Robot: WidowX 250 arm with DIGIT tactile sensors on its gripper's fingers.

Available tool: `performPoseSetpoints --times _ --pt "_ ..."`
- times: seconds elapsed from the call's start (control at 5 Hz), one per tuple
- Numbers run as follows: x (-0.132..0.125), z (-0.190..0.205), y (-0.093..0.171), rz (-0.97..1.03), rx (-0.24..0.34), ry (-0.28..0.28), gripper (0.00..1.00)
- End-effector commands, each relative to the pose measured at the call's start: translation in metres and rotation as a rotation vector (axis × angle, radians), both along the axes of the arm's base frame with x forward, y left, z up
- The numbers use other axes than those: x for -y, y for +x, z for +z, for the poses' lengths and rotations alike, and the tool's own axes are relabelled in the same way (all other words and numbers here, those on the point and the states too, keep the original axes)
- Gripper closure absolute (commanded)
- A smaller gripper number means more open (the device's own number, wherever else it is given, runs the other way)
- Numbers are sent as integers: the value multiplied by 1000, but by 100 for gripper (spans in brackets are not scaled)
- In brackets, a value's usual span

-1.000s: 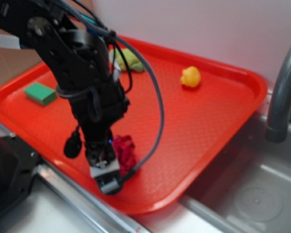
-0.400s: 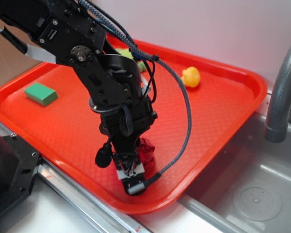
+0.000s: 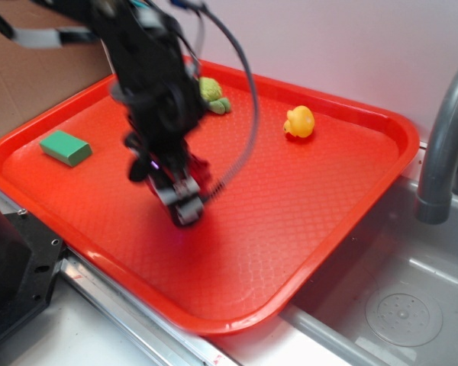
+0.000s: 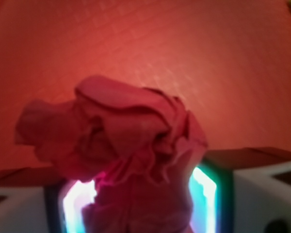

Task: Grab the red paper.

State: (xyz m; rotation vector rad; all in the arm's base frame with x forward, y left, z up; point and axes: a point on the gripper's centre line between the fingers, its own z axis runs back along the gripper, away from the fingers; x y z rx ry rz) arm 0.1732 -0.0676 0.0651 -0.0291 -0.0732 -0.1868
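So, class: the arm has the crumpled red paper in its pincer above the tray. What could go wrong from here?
1. The red paper is a loose wad bulging out beyond the pincer; only part seems to be pinched, so it may slip out or tear.
2. The exterior view is motion-blurred, which suggests fast movement; a jolt could shake the paper loose onto the tray.
3. The green toy sits close behind the arm and could get knocked.
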Motion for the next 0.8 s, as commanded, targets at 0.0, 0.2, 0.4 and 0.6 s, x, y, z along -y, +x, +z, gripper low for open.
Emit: performPoseSetpoints --times 0.0,0.2,0.4,0.6 --pt "-89 109 -18 479 31 23 100" --pt "-103 136 -22 444 93 -45 100" --pt "-96 150 -21 368 148 -72 100" --pt "-87 137 -17 286 113 -94 100"
